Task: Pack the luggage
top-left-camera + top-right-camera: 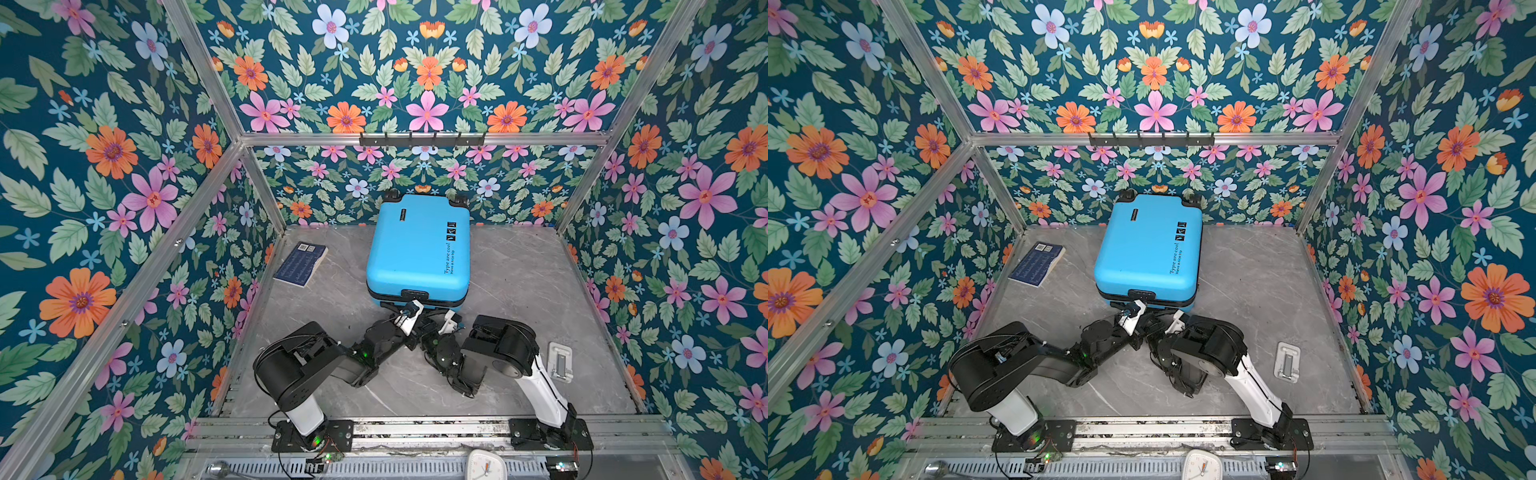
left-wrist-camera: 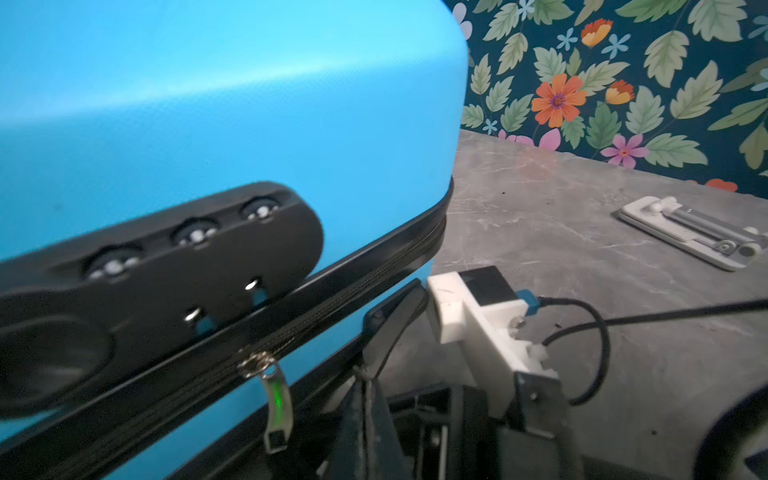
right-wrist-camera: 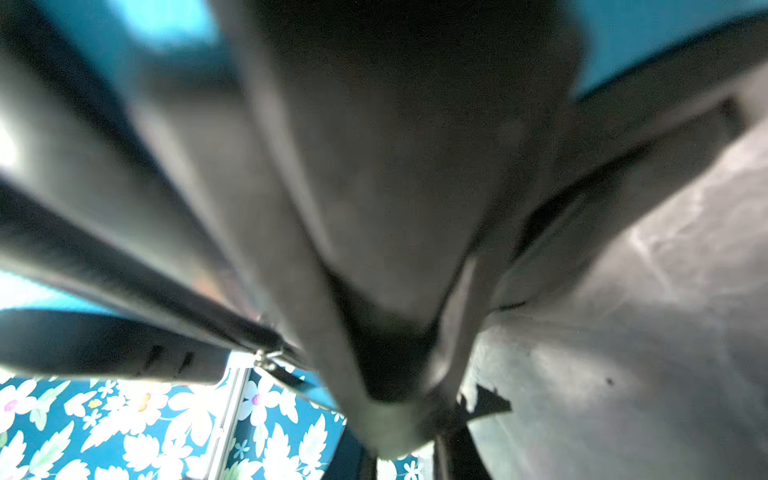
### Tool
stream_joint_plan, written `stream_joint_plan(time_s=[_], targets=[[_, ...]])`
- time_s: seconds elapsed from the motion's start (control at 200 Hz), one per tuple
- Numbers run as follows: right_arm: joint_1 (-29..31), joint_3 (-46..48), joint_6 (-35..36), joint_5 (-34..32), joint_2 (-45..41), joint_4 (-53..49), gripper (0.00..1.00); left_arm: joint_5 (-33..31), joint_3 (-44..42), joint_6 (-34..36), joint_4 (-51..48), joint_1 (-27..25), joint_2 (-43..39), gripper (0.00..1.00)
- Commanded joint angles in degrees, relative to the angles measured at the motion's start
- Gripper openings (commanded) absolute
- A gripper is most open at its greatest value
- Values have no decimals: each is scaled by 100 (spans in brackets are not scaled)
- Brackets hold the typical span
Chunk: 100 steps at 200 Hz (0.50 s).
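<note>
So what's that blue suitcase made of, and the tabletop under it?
The luggage looks like hard moulded plastic, finely textured and semi-matte: rounded corners, a soft sheen. Its zipper pull looks like shiny metal. The table looks like grey marble or a marble-print laminate: pale veins show, but which it is I cannot tell.

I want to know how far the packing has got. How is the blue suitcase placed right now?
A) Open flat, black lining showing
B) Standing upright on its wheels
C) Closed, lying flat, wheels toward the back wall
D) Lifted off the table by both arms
C: in both top views the luggage lies flat on the table with its printed blue shell facing up, no lining showing, and its black wheels at the far end.
</note>
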State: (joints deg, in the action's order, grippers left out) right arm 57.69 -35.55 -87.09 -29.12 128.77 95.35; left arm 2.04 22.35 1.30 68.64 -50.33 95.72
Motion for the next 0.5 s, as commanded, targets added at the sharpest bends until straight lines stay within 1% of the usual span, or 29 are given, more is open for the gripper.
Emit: stream_joint_plan(time_s=[0.0,0.135,0.25,0.3,0.375,0.395,0.435,0.45,0.495], targets=[[57,4,166,850,122,-1379,0,964,211,-72,-745,-192,34,0],[58,71,195,833,39,-1374,0,791,137,-197,-545,-197,-61,0],[57,175,279,833,-83,-1372,0,307,-116,-447,-477,-188,-428,0],[58,236,306,864,-139,-1371,0,-44,-253,-618,-553,-188,-714,11],[50,342,257,955,-185,-1378,0,-623,-423,-1026,-905,-188,-1266,37],[49,375,240,980,-208,-1374,3,-791,-428,-1169,-1108,-188,-1429,43],[39,457,236,1019,-255,-1375,15,-1073,-399,-1500,-1544,-188,-1713,53],[30,486,236,1027,-262,-1375,21,-1148,-384,-1620,-1732,-188,-1829,56],[16,573,204,1044,-297,-1379,32,-1300,-384,-2005,-2102,-188,-2154,61]])
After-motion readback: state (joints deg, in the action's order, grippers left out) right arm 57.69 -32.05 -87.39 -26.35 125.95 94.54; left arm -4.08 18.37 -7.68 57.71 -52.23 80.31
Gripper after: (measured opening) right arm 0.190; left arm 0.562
